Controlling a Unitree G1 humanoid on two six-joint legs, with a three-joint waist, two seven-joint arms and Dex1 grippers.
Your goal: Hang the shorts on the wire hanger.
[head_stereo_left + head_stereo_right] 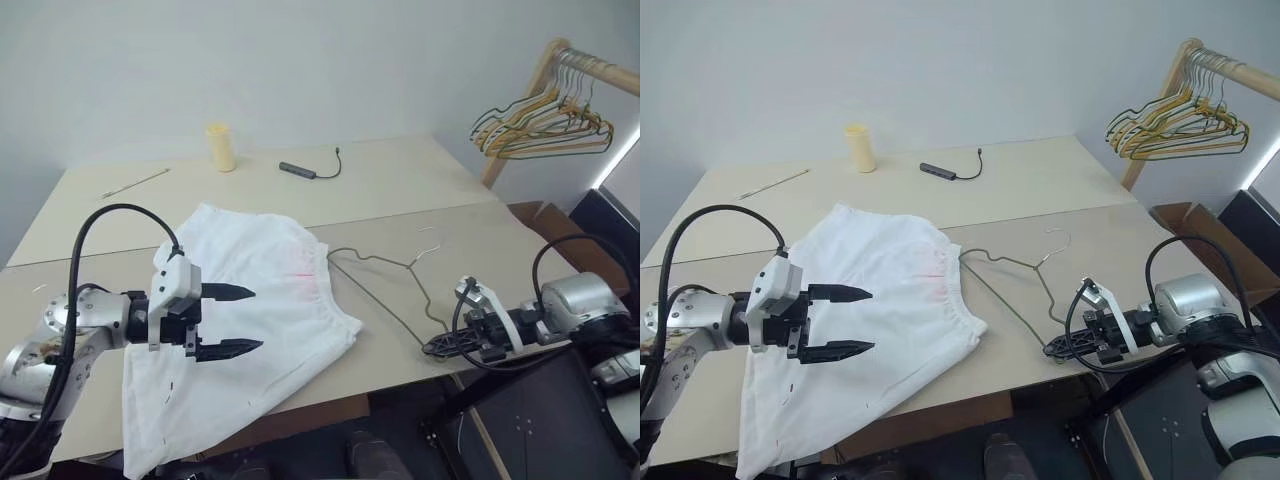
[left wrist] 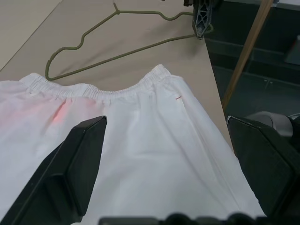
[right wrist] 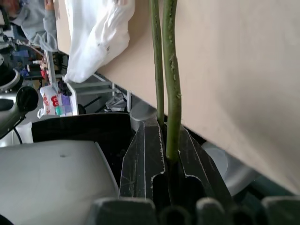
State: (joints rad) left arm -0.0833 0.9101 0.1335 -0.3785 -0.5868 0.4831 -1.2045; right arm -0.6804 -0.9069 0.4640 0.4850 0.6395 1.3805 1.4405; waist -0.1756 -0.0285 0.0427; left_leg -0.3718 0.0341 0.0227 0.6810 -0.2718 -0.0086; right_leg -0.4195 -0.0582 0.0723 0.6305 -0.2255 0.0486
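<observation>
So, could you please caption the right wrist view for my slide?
Right claw shut on the wire hanger at the table edge, shorts beyond.

I take this for a lab or test room: plain white walls, a bare beige counter [image 1: 420,190] holding a stray cable [image 1: 312,169], a wooden clothes rail [image 1: 560,75] with spare hangers [image 1: 540,125] and cluttered equipment shelves beyond the counter's edge
</observation>
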